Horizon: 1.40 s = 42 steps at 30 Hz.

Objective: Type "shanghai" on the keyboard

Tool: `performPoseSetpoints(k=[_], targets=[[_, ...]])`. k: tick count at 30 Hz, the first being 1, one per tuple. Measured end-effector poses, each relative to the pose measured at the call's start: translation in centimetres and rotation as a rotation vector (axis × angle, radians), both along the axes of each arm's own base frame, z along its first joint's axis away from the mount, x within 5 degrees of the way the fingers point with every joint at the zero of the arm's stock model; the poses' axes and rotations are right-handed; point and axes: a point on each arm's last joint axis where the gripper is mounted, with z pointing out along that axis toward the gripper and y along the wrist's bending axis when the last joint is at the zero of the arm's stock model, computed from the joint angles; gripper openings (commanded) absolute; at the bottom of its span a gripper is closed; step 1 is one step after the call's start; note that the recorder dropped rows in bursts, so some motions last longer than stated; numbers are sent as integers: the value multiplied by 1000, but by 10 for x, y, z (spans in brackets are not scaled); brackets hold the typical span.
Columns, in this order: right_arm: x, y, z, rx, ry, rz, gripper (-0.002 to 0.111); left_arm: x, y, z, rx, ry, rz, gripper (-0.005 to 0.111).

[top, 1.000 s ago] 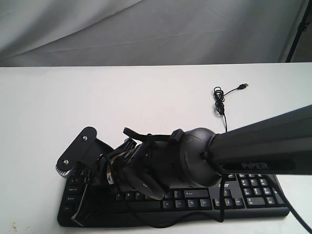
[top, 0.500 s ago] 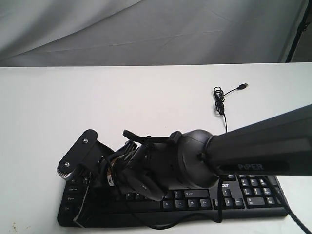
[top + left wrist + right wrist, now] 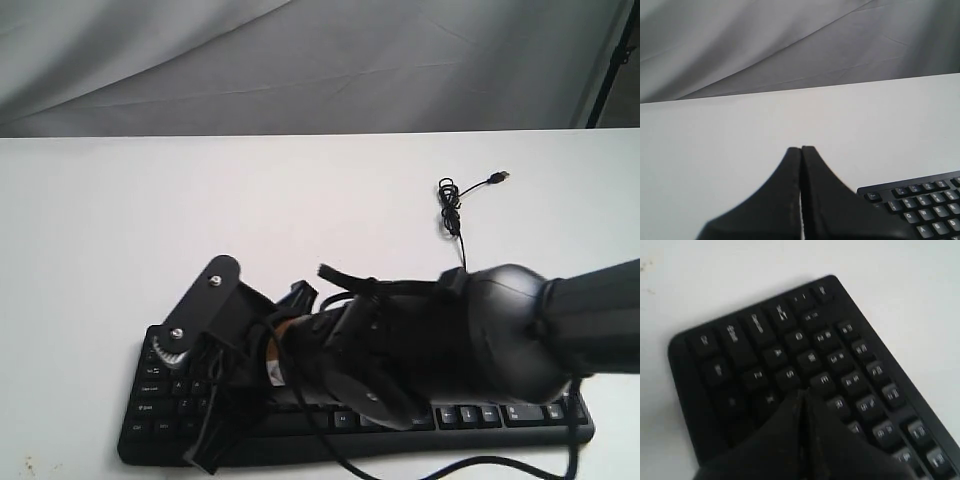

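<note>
Right claw (image 3: 801, 394) farther rightward over keyboard (image 3: 158, 398)

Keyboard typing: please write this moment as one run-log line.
right gripper: shut, tip above keyboard near S key | left gripper: shut, off keyboard | contact: unclear

white table (image 3: 120, 220) | grey creased cloth backdrop (image 3: 300, 60) | dark pole (image 3: 616, 60) at right edge

We are looking down from the near side over the counter (image 3: 90, 220) toward the far backdrop (image 3: 300, 60). The left wrist view is skimming low toward it; the right is hovering close above the keyboard (image 3: 790, 360), which all three are sharing.
</note>
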Motion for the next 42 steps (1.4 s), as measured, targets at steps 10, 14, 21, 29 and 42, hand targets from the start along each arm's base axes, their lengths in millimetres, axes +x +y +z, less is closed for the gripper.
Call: performPoseSetpoints(k=[10,14,21,29,42], targets=[[1,-36,-17,-3,20,-73,0,0,0,0,0,0,0,0],[6,-38,-15,14,9,-86,0,0,0,0,0,0,0,0],[12,-43,-15,14,9,-111,0,0,0,0,0,0,0,0],[11,-43,-15,14,9,-107,0,0,0,0,0,0,0,0],[12,-42,-27,-3,22,-106,0,0,0,0,0,0,0,0]])
